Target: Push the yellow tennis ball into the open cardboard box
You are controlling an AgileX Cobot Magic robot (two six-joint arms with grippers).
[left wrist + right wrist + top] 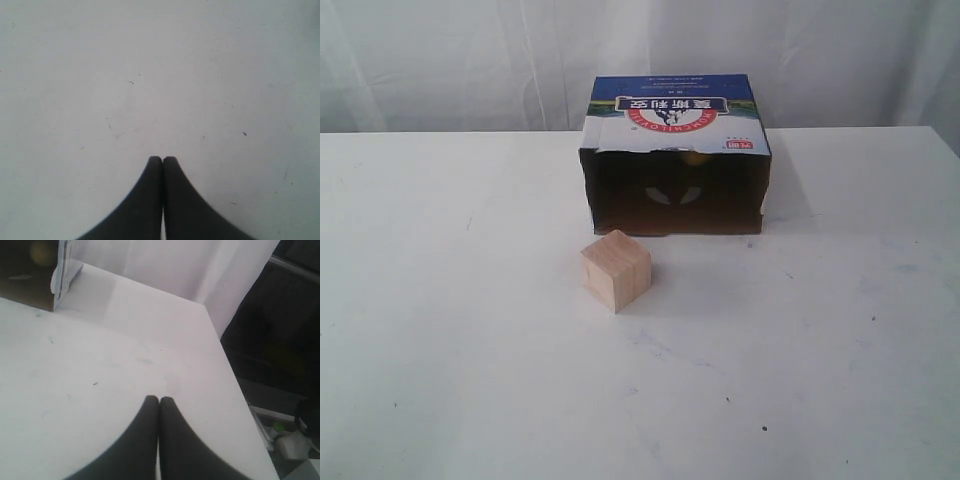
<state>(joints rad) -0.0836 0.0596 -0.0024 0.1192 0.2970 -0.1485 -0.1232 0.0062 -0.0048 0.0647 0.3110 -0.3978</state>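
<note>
Finding ball [42, 252] inside box [670, 110], deep in the dark interior — lying ahead of right claw [159, 400], the nearer one. Holding both claws pinched closed, empty — pointing left claw [162, 160] at bare desk [150, 75].

Passes freely over bare bench [440, 350] to left, right and near side, meets only the pale wooden cube [616, 270] standing near but apart from the left part of the dark mouth of the open cardboard box [672, 125], finds the right part of that mouth unblocked from the front.
</note>
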